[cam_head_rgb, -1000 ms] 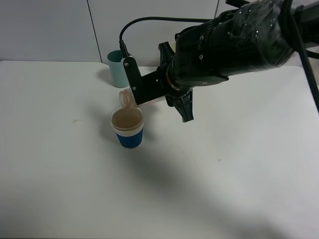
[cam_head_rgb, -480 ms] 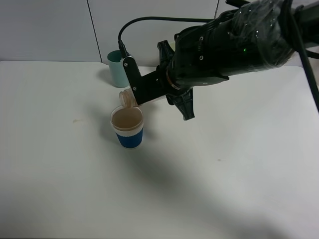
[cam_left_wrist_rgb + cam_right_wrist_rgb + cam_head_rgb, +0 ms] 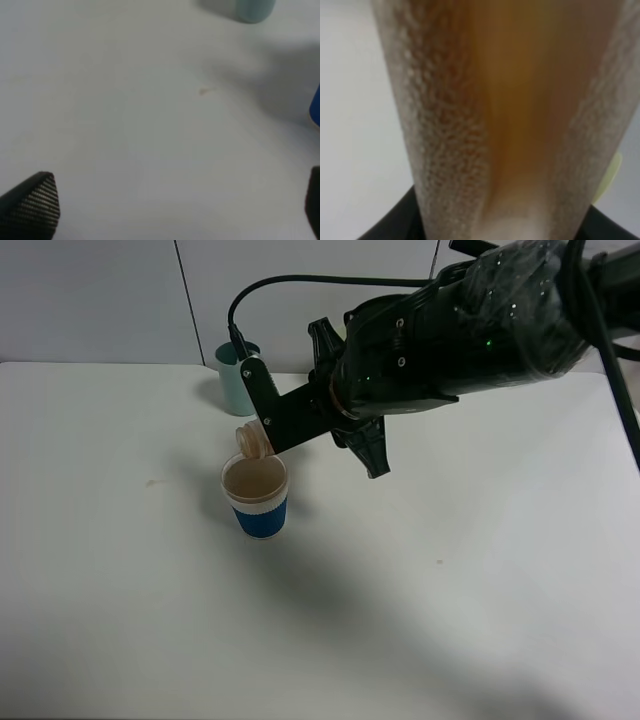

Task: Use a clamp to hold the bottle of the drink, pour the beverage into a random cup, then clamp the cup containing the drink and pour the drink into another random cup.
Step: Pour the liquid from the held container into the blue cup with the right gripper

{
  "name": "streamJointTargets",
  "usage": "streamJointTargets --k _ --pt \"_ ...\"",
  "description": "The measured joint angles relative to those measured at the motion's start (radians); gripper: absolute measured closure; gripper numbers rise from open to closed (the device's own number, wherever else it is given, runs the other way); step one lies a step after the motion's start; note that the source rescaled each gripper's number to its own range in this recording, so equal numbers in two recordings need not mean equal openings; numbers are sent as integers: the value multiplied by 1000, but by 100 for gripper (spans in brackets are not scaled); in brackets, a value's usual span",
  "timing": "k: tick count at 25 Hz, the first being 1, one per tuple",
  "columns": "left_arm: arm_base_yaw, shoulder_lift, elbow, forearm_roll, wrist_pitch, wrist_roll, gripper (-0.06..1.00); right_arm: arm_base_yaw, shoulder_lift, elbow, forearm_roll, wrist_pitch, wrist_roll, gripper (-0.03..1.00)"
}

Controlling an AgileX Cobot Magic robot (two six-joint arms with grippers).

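The bottle (image 3: 253,439) lies tipped on its side in my right gripper (image 3: 268,420), which is shut on it. Its peach neck hangs just above the rim of the blue cup (image 3: 258,502). Brown beverage (image 3: 253,479) fills that cup near the white band. In the right wrist view the bottle (image 3: 510,100) fills the frame, with brown liquid inside. The teal tumbler (image 3: 236,380) stands behind the blue cup, near the wall. My left gripper (image 3: 172,215) is open over bare table, holding nothing; it does not show in the exterior high view.
The white table (image 3: 120,570) carries a small brown stain (image 3: 152,482), also seen as a stain (image 3: 202,91) in the left wrist view. The black right arm (image 3: 470,330) spans the back right. A pale yellow-green object (image 3: 614,175) peeks out behind the bottle.
The right gripper has shifted slightly left and turned a little further, keeping the bottle's neck over the blue cup. Nothing else moved.
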Motion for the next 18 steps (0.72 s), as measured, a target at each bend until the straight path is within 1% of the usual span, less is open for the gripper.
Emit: streamJointTargets --k 14,18 --pt "0 0 0 0 0 0 -6 6 0 0 -70 1 -4 94" --pt "0 0 0 0 0 0 -6 6 0 0 -74 1 -4 94"
